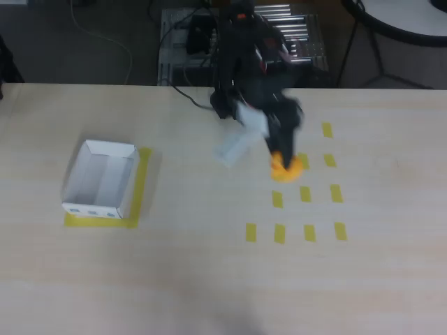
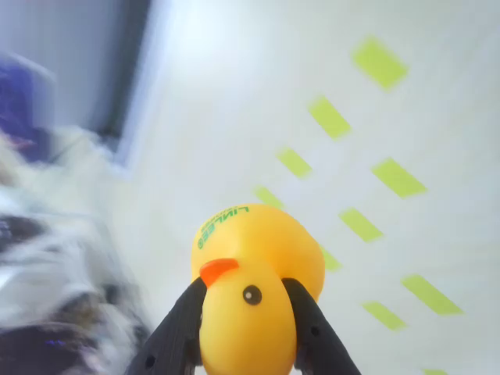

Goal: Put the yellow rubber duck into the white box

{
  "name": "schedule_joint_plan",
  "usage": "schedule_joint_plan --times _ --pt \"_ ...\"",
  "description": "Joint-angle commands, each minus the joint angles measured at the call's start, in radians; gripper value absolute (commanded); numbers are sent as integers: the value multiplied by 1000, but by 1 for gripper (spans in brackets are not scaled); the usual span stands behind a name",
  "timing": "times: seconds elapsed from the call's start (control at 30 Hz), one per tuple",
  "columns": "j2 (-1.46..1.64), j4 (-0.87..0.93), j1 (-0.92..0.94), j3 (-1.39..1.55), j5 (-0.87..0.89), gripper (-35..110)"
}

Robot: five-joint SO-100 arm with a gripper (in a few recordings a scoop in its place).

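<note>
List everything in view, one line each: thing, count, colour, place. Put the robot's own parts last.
duck: one, orange-yellow, gripped at the head between the tool's fingers, among the tape marks right of centre in the overhead view.
box: one, white, open top, on the left of the table in the overhead view, sitting on a yellow tape outline.
tape marks: about a dozen, yellow, small rectangles in rows on the right half of the table.
table: one, pale wood, under everything.
metal rack: one, silver, behind the table's far edge.
arm: one, black, reaching from the far edge; blurred.
tool: one, black fingers, shut on the duck.
</note>
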Motion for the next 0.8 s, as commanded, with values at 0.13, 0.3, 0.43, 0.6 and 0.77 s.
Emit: schedule_joint_plan --times 0.13,0.3,0.43,0.6,0.77 --pt "471 -55 578 92 -29 0" --pt "426 -183 857 232 -52 0" --pt "229 -253 976 233 -100 0" --pt "-69 -391 1034 189 -153 0" --pt "-325 -385 1078 38 -172 0"
